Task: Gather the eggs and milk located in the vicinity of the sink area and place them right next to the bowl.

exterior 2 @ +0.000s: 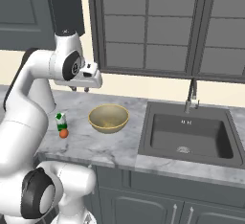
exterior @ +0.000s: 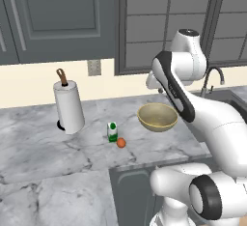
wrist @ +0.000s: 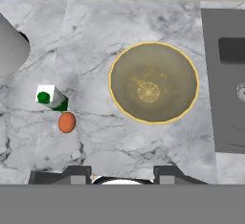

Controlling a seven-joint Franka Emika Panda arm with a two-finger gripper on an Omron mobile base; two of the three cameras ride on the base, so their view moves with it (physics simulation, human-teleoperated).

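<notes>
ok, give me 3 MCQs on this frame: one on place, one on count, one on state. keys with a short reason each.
1. Where does the milk stand?
A. inside the sink
B. on the counter between the paper towel roll and the bowl
C. inside the bowl

2. How many eggs lie on the counter beside the milk?
A. one
B. two
C. three

3. What is inside the bowl?
A. an egg
B. the milk
C. nothing

Key:
1 B: the carton stands on the marble counter, with the paper towel roll to its left and the bowl to its right in the left base view, clear of the sink.
2 A: a single orange egg rests by the carton.
3 C: the hand view looks straight into a bare speckled inside.
</notes>
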